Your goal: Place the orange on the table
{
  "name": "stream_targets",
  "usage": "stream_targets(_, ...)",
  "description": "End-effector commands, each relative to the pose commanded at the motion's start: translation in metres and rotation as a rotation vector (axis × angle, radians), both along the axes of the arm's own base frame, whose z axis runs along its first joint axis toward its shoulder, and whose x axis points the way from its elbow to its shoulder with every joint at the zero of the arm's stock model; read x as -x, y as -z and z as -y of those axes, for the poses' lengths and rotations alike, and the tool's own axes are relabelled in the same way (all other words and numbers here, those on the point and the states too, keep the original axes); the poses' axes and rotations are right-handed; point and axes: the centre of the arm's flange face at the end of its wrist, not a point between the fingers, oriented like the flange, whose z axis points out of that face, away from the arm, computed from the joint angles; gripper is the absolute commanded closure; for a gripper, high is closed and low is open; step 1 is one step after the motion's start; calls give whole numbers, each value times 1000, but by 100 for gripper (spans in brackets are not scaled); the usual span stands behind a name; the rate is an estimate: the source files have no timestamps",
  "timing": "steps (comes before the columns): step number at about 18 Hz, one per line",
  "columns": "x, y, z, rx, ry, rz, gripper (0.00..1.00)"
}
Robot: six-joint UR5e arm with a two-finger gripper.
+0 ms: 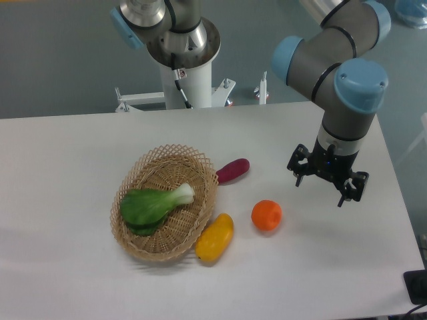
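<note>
The orange [267, 215] rests on the white table [67, 167], right of the wicker basket and free of any grip. My gripper [323, 186] hangs above the table up and to the right of the orange, well apart from it. Its two fingers are spread and nothing sits between them.
A wicker basket [164, 201] holds a green leafy vegetable [152, 204]. A yellow-orange oval fruit [215, 237] lies at the basket's lower right. A purple oblong vegetable [232, 170] lies at its upper right. The robot base [182, 50] stands behind the table.
</note>
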Motion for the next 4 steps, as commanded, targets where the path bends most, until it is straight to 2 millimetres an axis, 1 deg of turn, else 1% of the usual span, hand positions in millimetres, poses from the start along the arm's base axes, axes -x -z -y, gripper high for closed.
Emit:
stream_targets(2,0,2,1,2,-2,4,0)
stream_targets(4,-1,-2,1,-5,-1,1,0)
